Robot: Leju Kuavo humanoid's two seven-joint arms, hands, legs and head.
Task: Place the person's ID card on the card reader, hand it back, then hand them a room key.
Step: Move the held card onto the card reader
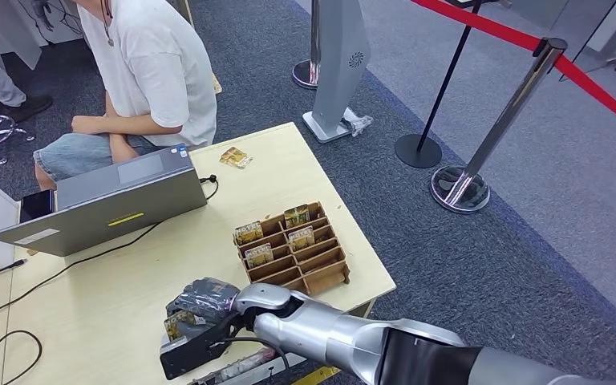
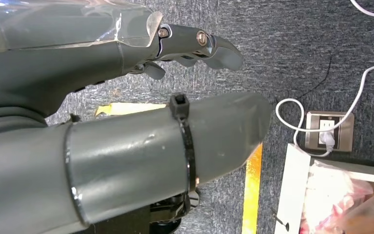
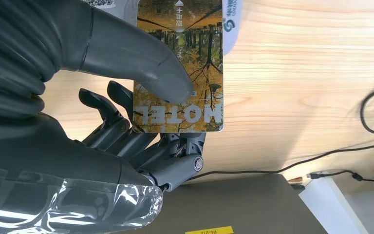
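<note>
Right hand (image 1: 200, 309) sits low over the near edge of the pale wooden table (image 1: 128, 281), silver arm coming in from the lower right. It holds a glossy card printed with an autumn-forest picture and "HOTEL" lettering (image 3: 179, 68): thick grey thumb pressed on the face, darker fingers (image 3: 126, 131) curled under the back. Firm pinch, not spread. From the head view the card (image 1: 178, 323) shows just under the fingers, directly above a white rounded card reader (image 1: 188, 353) at the table's near edge. Cannot tell whether card and reader touch.

Left hand (image 2: 195, 46) hangs off to the side over grey carpet (image 2: 292, 44), nothing in it. Fingers bent partway with a gap to the thumb, so loosely apart rather than clenched.

Brown wooden slotted card rack (image 1: 293, 249) stands on the table just beyond the right arm, several similar forest-print cards upright in its far slots, near slots vacant. One more such card (image 1: 235, 157) lies flat near the table's far edge. Open grey laptop (image 1: 104, 204) on the far left of the table, black cables trailing across the top.

Person in a white T-shirt and denim shorts (image 1: 140, 72) sits behind the laptop, arms folded on the lap. Chrome stanchion posts with red rope (image 1: 481, 152) stand on the carpet to the right.
</note>
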